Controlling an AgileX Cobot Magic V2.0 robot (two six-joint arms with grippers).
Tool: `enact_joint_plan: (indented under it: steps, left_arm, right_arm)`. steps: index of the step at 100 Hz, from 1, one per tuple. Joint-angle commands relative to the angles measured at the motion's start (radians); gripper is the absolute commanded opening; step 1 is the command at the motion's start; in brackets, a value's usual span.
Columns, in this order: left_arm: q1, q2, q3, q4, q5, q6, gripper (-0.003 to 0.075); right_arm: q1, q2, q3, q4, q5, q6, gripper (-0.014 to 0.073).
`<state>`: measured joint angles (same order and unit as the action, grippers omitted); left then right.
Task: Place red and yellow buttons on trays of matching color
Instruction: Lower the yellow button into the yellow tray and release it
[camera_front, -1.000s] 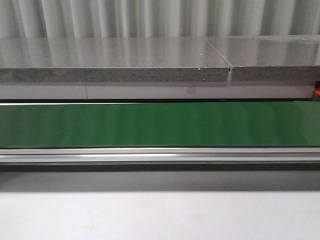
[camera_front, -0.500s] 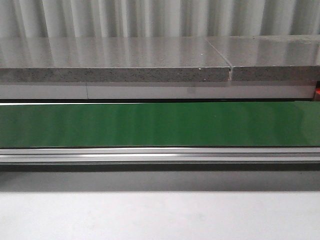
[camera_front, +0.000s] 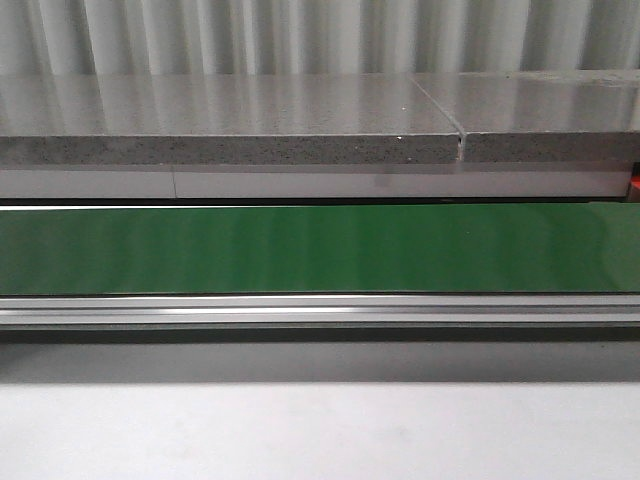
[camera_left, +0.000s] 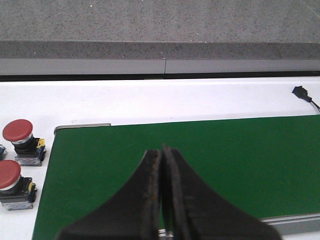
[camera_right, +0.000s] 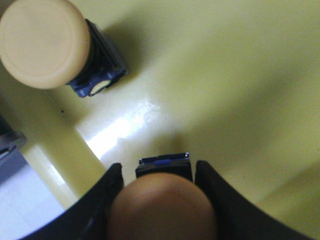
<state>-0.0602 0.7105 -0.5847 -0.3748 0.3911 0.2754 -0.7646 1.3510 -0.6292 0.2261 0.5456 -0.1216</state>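
Note:
In the right wrist view my right gripper (camera_right: 159, 167) is shut on a yellow button (camera_right: 162, 210), its black fingers on either side of the cap and its dark base pointing down at the floor of the yellow tray (camera_right: 225, 75). A second yellow button (camera_right: 45, 42) stands upright in that tray. In the left wrist view my left gripper (camera_left: 162, 150) is shut with nothing in it, hanging over the green belt (camera_left: 240, 160). Two red buttons (camera_left: 17, 131) (camera_left: 9, 172) stand on the white surface beside the belt's end. The red tray is out of view.
The front view shows only the green belt (camera_front: 320, 248), its metal rail (camera_front: 320, 310) and a grey stone ledge (camera_front: 230, 120) behind; neither arm appears there. A small black connector (camera_left: 300, 91) lies on the white surface past the belt. The yellow tray's rim (camera_right: 55, 165) runs beside my right fingers.

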Motion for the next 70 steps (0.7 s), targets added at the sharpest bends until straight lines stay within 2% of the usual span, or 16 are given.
enact_joint_plan:
  steps: [1, 33, 40, 49, 64, 70]
  left_arm:
    - [-0.008, -0.005, -0.027, -0.02, -0.07, -0.004, -0.002]
    - [-0.008, -0.005, -0.027, -0.02, -0.07, -0.004, -0.002]
    - [-0.008, -0.005, -0.027, -0.02, -0.07, -0.004, -0.002]
    - [-0.008, -0.005, -0.027, -0.02, -0.07, -0.004, -0.002]
    - [-0.008, -0.005, -0.027, -0.02, -0.07, -0.004, -0.002]
    - [-0.008, -0.005, -0.027, -0.02, -0.07, -0.004, -0.002]
  right_arm:
    - [-0.006, -0.009, -0.023, 0.011, -0.034, 0.0, 0.0057]
    - [-0.006, 0.005, -0.023, 0.012, -0.008, 0.0, 0.006]
    - [-0.006, 0.005, -0.024, 0.013, -0.004, 0.0, 0.0089]
    - [-0.006, 0.005, -0.033, 0.013, 0.017, 0.0, 0.0202]
    - [-0.006, 0.005, -0.044, 0.013, 0.044, 0.0, 0.051]
    - [-0.006, 0.005, -0.046, 0.013, 0.046, 0.0, 0.0602]
